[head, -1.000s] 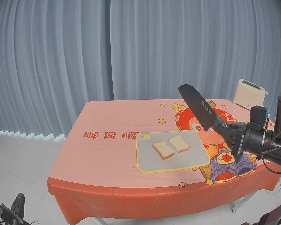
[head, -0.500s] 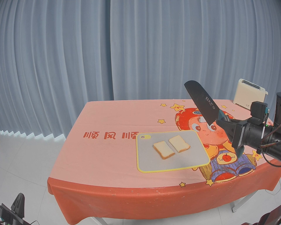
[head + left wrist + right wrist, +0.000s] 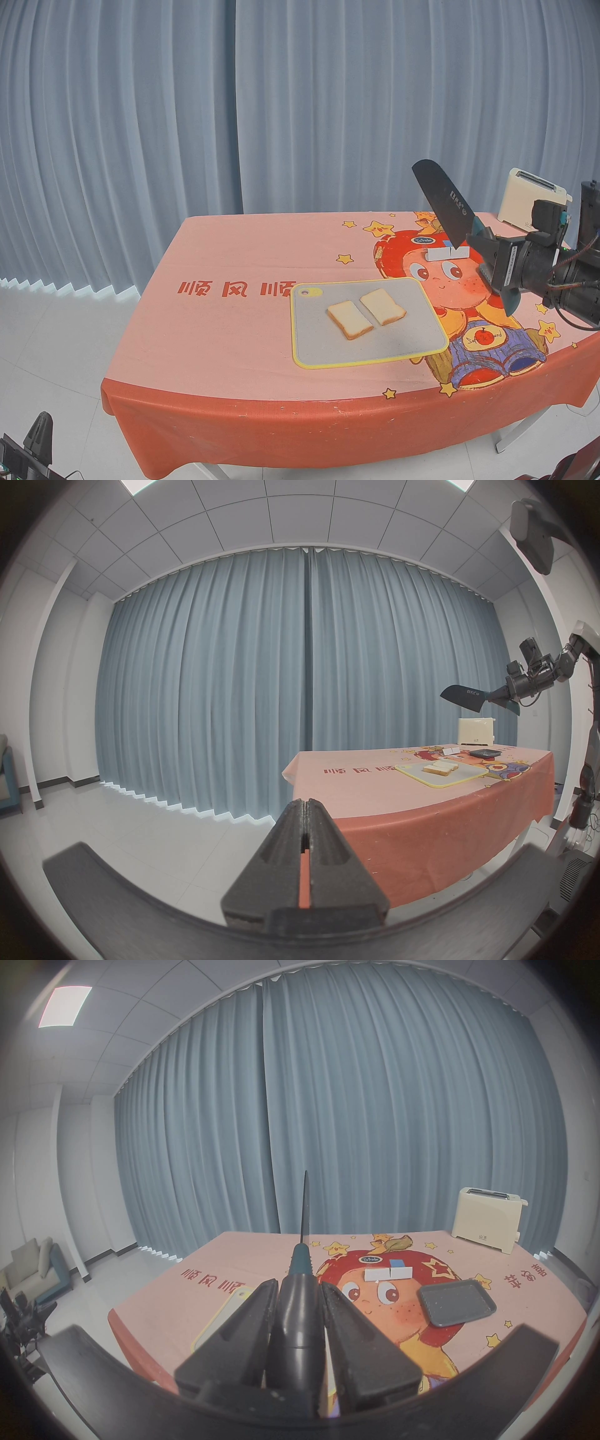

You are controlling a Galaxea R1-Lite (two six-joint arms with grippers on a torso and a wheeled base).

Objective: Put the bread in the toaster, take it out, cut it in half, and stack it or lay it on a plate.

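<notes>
Salmon-orange cloth covers the table point(image 3: 237, 337). The grey cutting board point(image 3: 406, 344) sits near my edge, and the cream toaster point(image 3: 522, 197) stands at the far right corner, partly covered by my right wrist. My right gripper point(image 3: 299, 1310) is clamped on the black knife point(image 3: 445, 200) above the table's right side, its handle mostly buried between the fingers. The blade slants up and to my left, tip highest. Two bread halves point(image 3: 349, 319) lie side by side on the board. My left gripper point(image 3: 304, 855) hangs low, well off the table, its jaws pressed together on nothing.
</notes>
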